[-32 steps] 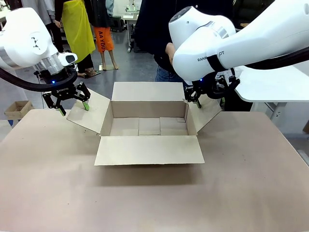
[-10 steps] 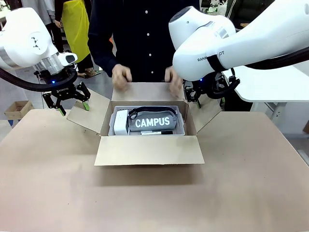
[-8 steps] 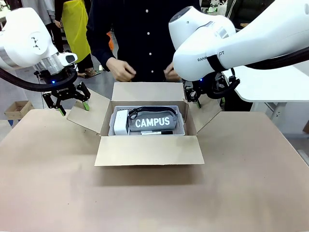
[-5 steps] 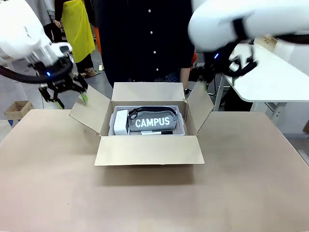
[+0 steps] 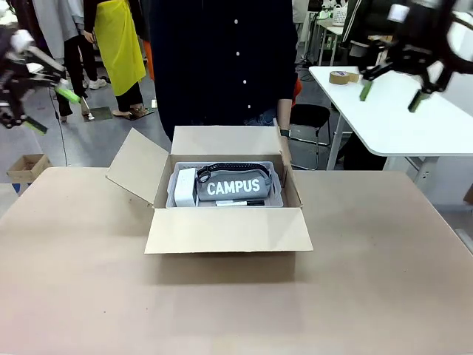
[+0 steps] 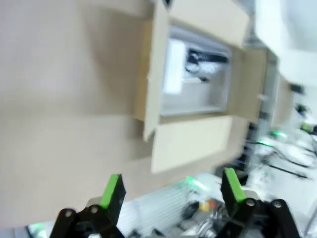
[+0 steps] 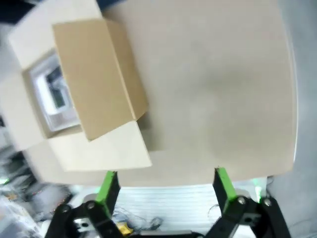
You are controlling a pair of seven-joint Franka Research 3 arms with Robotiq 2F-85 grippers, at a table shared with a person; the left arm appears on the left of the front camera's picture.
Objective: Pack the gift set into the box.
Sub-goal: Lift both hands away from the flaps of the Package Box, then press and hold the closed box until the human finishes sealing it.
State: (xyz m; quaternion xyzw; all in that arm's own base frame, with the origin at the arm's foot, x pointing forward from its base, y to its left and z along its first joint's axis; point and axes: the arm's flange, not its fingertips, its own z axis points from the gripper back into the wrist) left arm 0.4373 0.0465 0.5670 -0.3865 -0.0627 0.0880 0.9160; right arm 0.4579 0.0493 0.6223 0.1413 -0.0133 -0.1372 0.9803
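Pretty sure it's a robotics lab or workshop: left pincer [image 5: 50,111] and right pincer [image 5: 390,96] up beside a brown surface [image 5: 236,310], a white surface [image 5: 403,118] with a tape roll [image 5: 340,77], a black chair [image 5: 309,117], bare grey floor [image 5: 96,144], small carton [image 5: 26,167] sitting on it.

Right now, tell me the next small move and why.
Probably keep drawing the left gripper up and away from the box. The gift set already lies inside, all four flaps stand open, and the right gripper is open too, high up.
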